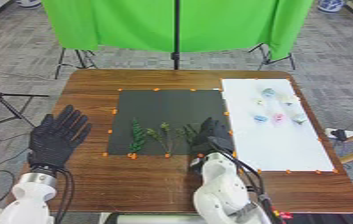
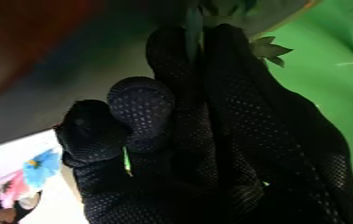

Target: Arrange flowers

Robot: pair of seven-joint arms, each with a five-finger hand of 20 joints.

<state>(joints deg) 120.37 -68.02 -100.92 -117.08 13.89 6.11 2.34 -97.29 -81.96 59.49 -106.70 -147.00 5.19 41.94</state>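
- Left hand (image 1: 55,140): beside the black mat (image 1: 159,106) on the wooden table (image 1: 92,195), fingers straight and slightly spread.
- Right hand (image 1: 210,137): over the mat's near right corner, holding the right-hand sprig (image 1: 190,132) between its fingers.
- Fern-like sprig (image 1: 137,135): on the mat's near left part, deep green, upright in outline, densely leaved down its length.
- Middle sprig (image 1: 165,132): on the mat between the other two greens, paler and more open, with thin stems branching into small tufts.
- Flower heads: apart from one another on the white board (image 1: 266,145), in its far half; two blue (image 1: 268,92) (image 1: 260,119), one pink (image 1: 278,118), the others pale.
- Right wrist view, the glove: two long fingers lie pressed together with a green stem (image 2: 193,32) between them, while others are bent.
- Same view, a blue flower (image 2: 40,167): yellow centre and separate rounded petals, details too small to tell from the head.
- Same view, smallest: a pointed leaf cluster (image 2: 268,50) just beside the fingertips, and a thin bright green sliver (image 2: 127,162) between the gloved fingers.
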